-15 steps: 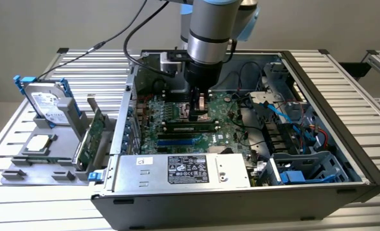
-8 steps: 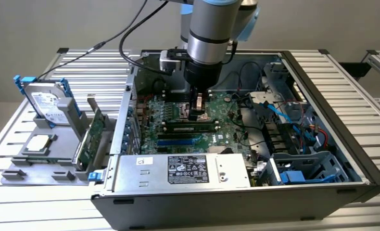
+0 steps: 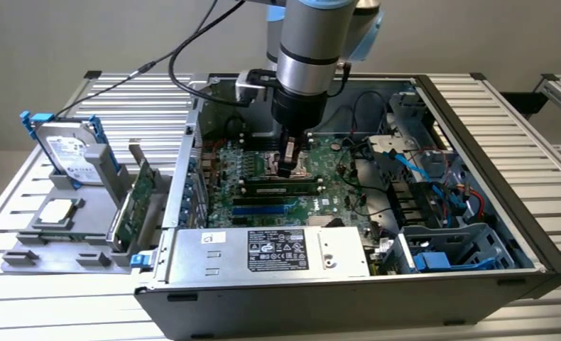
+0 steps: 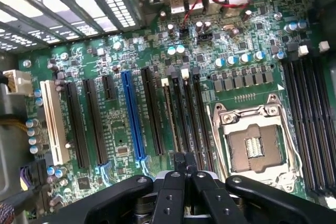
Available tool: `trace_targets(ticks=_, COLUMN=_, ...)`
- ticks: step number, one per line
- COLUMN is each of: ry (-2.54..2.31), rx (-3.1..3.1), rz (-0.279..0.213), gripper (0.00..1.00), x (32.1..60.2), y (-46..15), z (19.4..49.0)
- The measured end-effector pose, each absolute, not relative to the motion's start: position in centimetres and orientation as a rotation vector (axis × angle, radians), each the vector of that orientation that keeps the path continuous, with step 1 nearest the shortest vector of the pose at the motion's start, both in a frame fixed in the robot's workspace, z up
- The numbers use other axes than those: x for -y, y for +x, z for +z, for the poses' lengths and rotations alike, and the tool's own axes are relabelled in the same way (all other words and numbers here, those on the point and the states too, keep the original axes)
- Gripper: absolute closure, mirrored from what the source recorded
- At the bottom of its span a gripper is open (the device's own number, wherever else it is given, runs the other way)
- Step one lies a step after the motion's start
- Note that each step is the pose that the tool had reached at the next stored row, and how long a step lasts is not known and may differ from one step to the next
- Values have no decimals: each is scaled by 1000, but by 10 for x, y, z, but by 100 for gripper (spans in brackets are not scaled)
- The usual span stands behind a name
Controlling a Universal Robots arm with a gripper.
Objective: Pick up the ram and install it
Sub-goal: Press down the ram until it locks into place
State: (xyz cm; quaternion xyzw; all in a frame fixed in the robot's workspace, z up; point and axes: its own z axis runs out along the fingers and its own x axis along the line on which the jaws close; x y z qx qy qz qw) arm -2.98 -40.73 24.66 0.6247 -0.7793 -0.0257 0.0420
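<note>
The jaws [image 4: 185, 167] are clenched, with nothing seen held, low over the motherboard [image 4: 210, 77]. A ram [image 3: 282, 190] is seated; pressing home appears in hand.

robot arm [image 3: 320, 42]: 1 | hand [image 4: 185, 162]: 1 | open computer case [image 3: 489, 128]: 1 | motherboard [image 4: 231, 40]: 1 | blue slot [image 4: 132, 116]: 1 | cream slot [image 4: 53, 121]: 1 | processor socket [image 4: 254, 142]: 1 | ram [image 3: 280, 189]: 1 | hard drive [image 3: 70, 153]: 1 | expansion card [image 3: 140, 193]: 1 | power supply [image 3: 266, 252]: 1 | tabletop [image 3: 34, 312]: 1
</note>
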Motion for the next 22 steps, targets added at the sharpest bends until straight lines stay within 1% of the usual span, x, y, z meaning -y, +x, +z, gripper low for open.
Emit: trace_targets(ticks=22, ry=1420, rx=2719, rz=-102, gripper=89, x=407, y=-30, z=245)
